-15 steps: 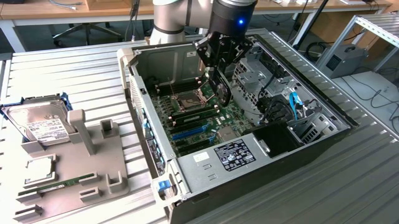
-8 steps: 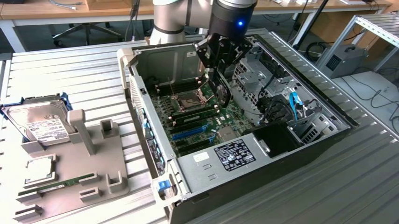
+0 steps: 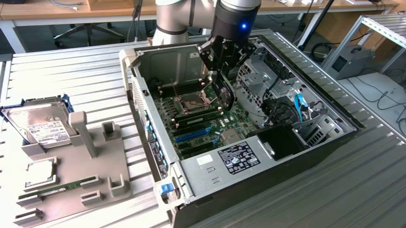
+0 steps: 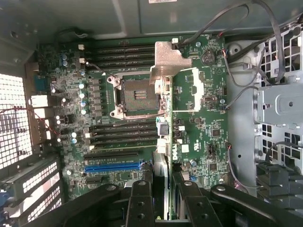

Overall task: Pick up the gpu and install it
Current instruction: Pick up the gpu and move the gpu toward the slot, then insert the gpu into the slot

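Gpu (image 3: 225, 95): off the table, inside the open computer case (image 3: 254, 171), held edge-down over the motherboard (image 3: 212, 124). Dark card, long side running along the board. In the exterior view it hangs just to that view's right of the processor socket (image 3: 190, 104), across the rows of dark slots.

From the wrist camera the card is seen edge-on as a thin strip. Its silver end bracket reaches up past the socket, and its other end disappears between the black fingers (image 4: 142, 198). Whether the lower edge touches the board or sits in a slot: cannot tell.

End effector (image 3: 221, 71): pinching the gpu, one finger on each face, pointing down into the case. A blue light shows on the arm's wrist above it.

Blue expansion slot (image 4: 112, 166) lies beside the card, uncovered.

Case lies on its side on the ribbed metal table (image 3: 76, 80), side panel off, drive cages and cables toward the exterior view's right.

Well apart, toward the exterior view's left: grey parts holder (image 3: 76, 190) carrying a silver hard drive (image 3: 45, 128) with a white label, a square silver chip (image 3: 39, 172) and a narrow green memory stick (image 3: 63, 186).
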Tool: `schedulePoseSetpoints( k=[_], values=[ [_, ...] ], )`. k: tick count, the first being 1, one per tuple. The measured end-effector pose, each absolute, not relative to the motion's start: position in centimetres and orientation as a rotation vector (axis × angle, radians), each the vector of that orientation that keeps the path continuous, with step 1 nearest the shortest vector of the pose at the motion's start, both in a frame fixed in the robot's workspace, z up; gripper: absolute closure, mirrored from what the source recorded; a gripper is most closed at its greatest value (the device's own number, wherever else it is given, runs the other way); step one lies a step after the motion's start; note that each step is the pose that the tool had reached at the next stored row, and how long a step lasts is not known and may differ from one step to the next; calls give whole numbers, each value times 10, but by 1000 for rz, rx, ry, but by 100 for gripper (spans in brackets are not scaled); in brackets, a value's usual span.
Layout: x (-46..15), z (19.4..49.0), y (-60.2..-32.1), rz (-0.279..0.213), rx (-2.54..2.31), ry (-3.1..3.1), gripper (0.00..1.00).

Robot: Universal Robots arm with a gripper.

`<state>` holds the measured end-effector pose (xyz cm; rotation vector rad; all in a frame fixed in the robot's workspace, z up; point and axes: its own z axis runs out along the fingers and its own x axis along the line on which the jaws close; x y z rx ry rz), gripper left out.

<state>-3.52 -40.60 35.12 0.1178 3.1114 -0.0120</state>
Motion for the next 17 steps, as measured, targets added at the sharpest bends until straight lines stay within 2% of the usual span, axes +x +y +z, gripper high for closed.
schedulePoseSetpoints(
  k=[17],
  values=[
    [-35, 351, -406, -11, 96, 3112, 74]
  ],
)
